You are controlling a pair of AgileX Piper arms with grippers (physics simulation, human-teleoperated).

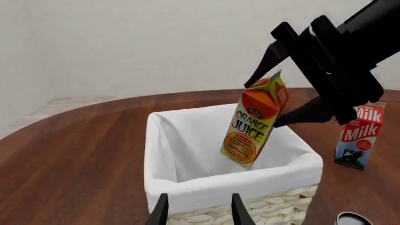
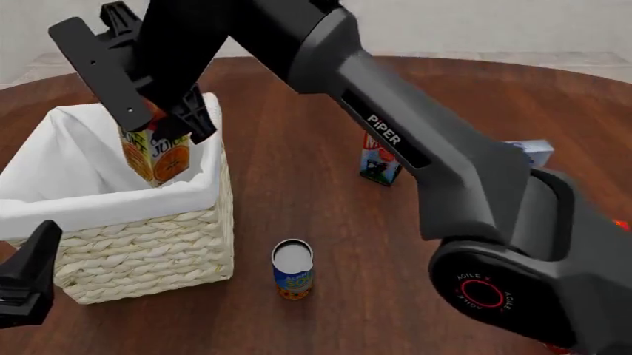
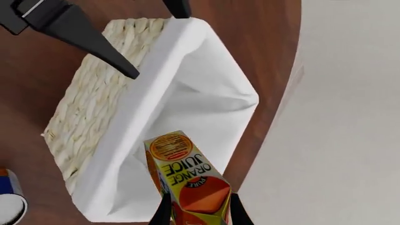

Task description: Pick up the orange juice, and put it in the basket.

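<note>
The orange juice (image 2: pixel 158 157) is a yellow and orange carton, tilted, with its lower half inside the basket (image 2: pixel 148 244). My right gripper (image 2: pixel 163 122) is shut on the carton's top and holds it in the right part of the basket. The left wrist view shows the orange juice (image 1: pixel 253 124) between the right gripper's (image 1: pixel 263 105) fingers, above the white lining of the basket (image 1: pixel 187 187). The right wrist view looks down on the orange juice (image 3: pixel 187 173), the right gripper (image 3: pixel 198 211) and the basket (image 3: pixel 93 103). My left gripper (image 1: pixel 200 213) is open and empty, just in front of the basket's near side, and also shows in the front view (image 2: pixel 25 285).
A red-and-white Milk carton (image 2: pixel 380 159) stands right of the basket, also seen in the left wrist view (image 1: pixel 359 136). A small can (image 2: pixel 292 270) stands in front, right of the basket. A blue-and-white box (image 2: pixel 533 151) lies behind my right arm.
</note>
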